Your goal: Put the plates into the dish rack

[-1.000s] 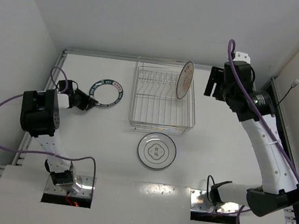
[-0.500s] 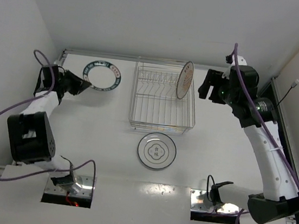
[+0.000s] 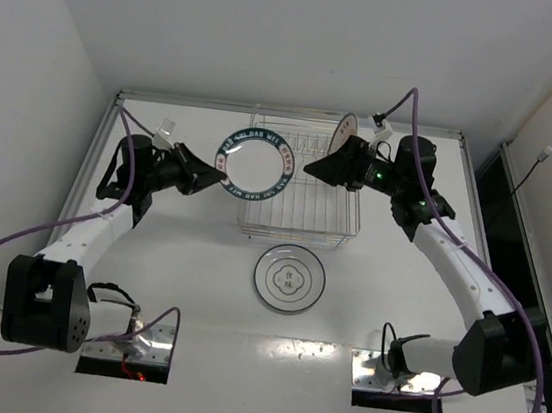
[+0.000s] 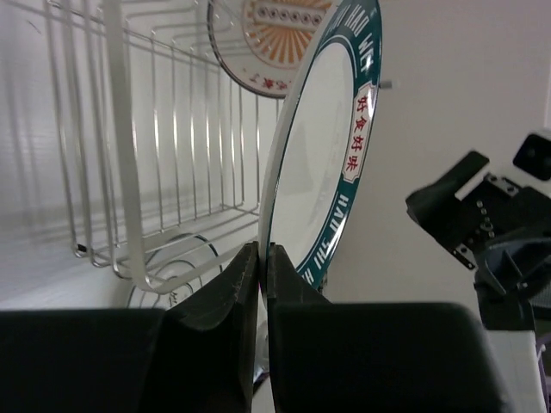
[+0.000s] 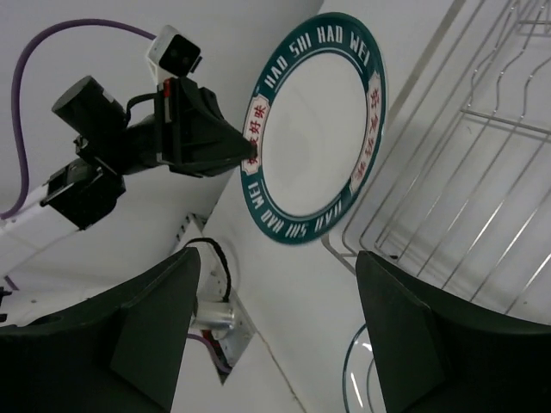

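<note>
My left gripper (image 3: 217, 172) is shut on the rim of the white plate with the dark lettered band (image 3: 254, 162) and holds it face up in the air at the left side of the dish rack (image 3: 295, 237). In the left wrist view the fingers (image 4: 237, 284) pinch this plate's edge (image 4: 323, 155). The orange sunburst plate (image 3: 345, 127) stands upright in the rack's far right slots. The ringed white plate (image 3: 289, 277) lies flat on the table in front of the rack. My right gripper (image 3: 313, 168) is open and empty above the rack, facing the held plate (image 5: 314, 129).
White walls close the table on the left, back and right. The right arm (image 4: 482, 224) reaches over the rack from the right. The arm bases (image 3: 127, 334) sit at the near edge.
My left gripper lifted the lettered plate off the table's far left and swung it right, up to the rack. My right gripper moved left from beside the rack to above it.
</note>
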Robot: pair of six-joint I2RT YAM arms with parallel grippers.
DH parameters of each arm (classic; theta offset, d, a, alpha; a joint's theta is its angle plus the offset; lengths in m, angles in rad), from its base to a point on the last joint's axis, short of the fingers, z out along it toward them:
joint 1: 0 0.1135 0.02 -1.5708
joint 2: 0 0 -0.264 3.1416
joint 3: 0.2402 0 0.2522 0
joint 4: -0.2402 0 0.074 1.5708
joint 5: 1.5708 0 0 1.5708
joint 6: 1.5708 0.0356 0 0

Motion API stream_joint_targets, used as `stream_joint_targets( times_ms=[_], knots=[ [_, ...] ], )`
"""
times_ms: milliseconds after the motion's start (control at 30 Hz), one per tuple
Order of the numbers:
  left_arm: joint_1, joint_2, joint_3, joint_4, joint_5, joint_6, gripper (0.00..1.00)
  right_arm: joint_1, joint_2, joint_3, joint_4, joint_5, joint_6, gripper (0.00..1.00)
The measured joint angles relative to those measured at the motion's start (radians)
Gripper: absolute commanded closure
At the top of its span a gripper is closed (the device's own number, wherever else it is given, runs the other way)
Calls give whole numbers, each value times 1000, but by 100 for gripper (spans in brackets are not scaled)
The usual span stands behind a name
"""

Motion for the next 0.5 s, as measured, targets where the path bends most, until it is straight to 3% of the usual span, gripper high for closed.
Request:
stream_joint_targets(
  times_ms=[300, 433, 500],
  knots=[
    [-150, -10, 8, 58, 0, -55, 100, -2, 118, -29, 193, -60, 109, 33],
    [-193, -10, 25, 73, -5, -72, 100, -2, 132, -55, 229, -71, 138, 49],
    [-206, -10, 34, 82, -6, -79, 100, -3, 138, -56, 242, -76, 147, 62]
  ],
)
